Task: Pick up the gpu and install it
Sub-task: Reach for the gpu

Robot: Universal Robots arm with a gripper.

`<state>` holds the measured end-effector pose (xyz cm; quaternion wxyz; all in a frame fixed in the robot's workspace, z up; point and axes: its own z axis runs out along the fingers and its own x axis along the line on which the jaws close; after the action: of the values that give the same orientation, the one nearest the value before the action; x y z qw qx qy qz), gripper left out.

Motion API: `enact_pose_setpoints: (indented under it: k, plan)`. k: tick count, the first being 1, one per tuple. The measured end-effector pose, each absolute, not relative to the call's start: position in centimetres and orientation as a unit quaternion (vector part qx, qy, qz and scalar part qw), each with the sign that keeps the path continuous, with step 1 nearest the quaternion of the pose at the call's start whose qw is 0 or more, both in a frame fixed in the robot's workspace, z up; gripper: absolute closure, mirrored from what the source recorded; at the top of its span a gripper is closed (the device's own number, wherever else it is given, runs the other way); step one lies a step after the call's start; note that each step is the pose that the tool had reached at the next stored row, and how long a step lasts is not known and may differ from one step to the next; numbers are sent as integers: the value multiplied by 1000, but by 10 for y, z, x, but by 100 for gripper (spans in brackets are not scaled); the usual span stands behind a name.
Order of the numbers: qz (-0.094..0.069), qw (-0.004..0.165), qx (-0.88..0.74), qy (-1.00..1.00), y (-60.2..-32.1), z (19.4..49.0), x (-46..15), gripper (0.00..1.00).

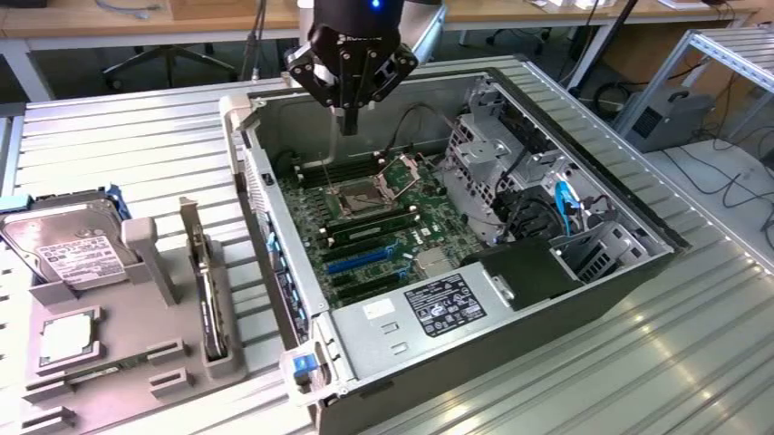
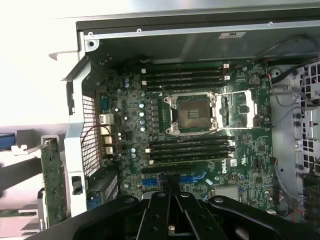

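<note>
My claw (image 1: 348, 127), pressed together and empty, hangs over the motherboard (image 1: 375, 231); dropping here risks hitting its socket (image 1: 362, 195), while the gpu (image 1: 213, 308) stands racked.

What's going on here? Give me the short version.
A robot arm's claw hangs shut and empty inside the open computer case, above the motherboard. The gpu stands on edge in a grey holder beside the case, on the exterior view's left, apart from the claw. It has not yet been picked up, so nothing is installed.
</note>
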<state>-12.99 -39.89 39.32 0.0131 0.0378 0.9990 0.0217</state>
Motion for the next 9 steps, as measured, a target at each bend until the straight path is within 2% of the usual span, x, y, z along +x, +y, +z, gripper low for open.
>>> enact_pose_setpoints:
  k: [9]
  plan:
    - [22,13,38,999,-399,393,-163,89]
